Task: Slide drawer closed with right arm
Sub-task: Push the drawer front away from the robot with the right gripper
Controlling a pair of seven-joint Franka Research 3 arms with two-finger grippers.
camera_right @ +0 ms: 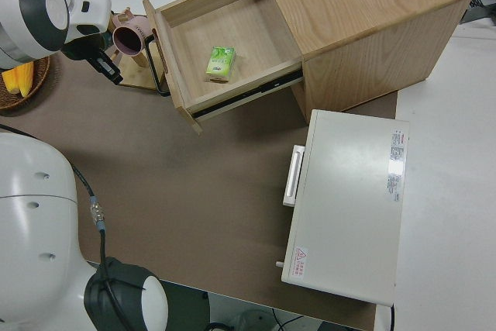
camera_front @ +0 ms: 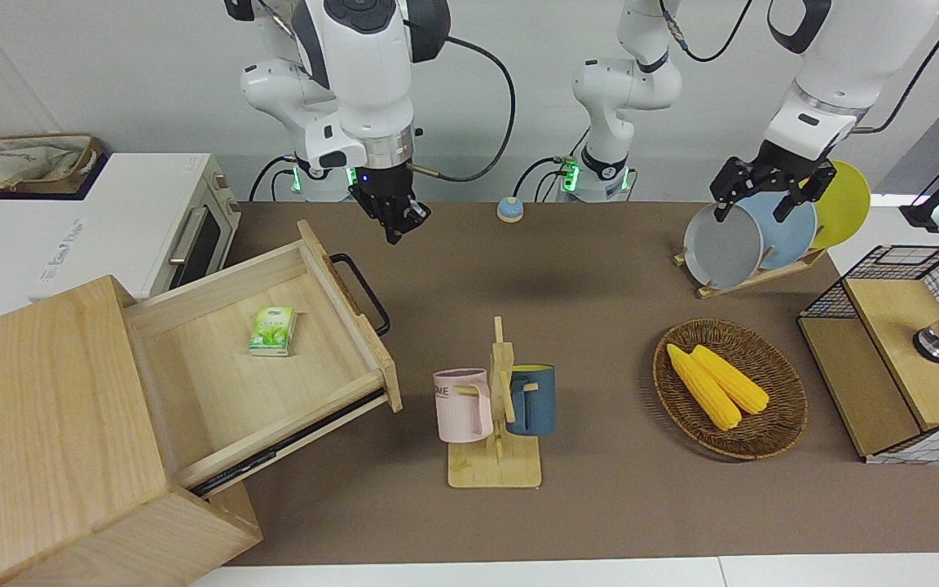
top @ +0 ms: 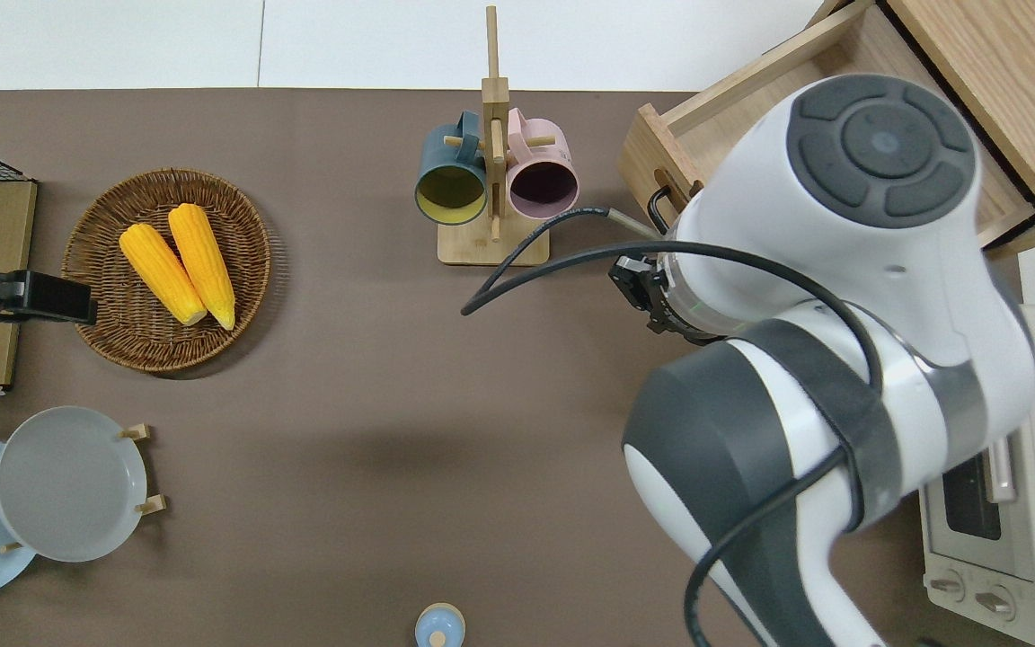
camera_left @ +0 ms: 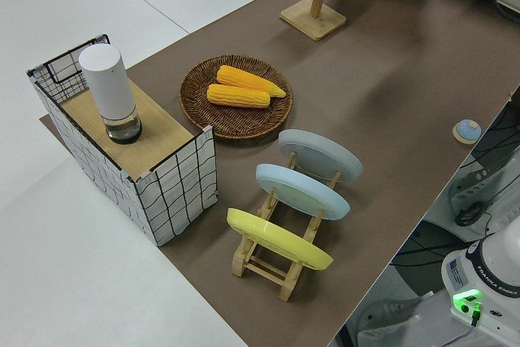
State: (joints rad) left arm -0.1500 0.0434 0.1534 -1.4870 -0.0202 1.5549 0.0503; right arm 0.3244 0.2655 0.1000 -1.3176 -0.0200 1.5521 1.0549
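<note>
Front view gives you the clearest read, so start nearest the robots: your right arm's black two-finger gripper [camera_front: 398,218] hangs in the air with its small blue light on, just beside the black metal loop handle [camera_front: 363,289] and not touching it. Whether its fingers are apart or together, you cannot tell. Your left arm is parked, and its gripper [camera_front: 771,186] shows its fingers spread apart, holding nothing.

Next comes the wide shallow pale-wood drawer [camera_front: 274,367], which stands pulled well out of the large pale-wood box cabinet [camera_front: 54,440] at the right arm's end of the table. Its front panel [camera_front: 347,306], with the handle on it, faces the middle of the table. The drawer's slide axis runs along the table toward the cabinet, set at a slant to the table edges; the panel's long axis lies across that line. A small green packet [camera_front: 273,330] lies flat on the drawer floor, apart from its walls.

Farther from the robots than the gripper, toward the middle of the table, you have the wooden mug stand [camera_front: 498,424] with a pink mug [camera_front: 463,405] and a dark blue mug [camera_front: 531,399] hung on it, well apart from the drawer.
</note>
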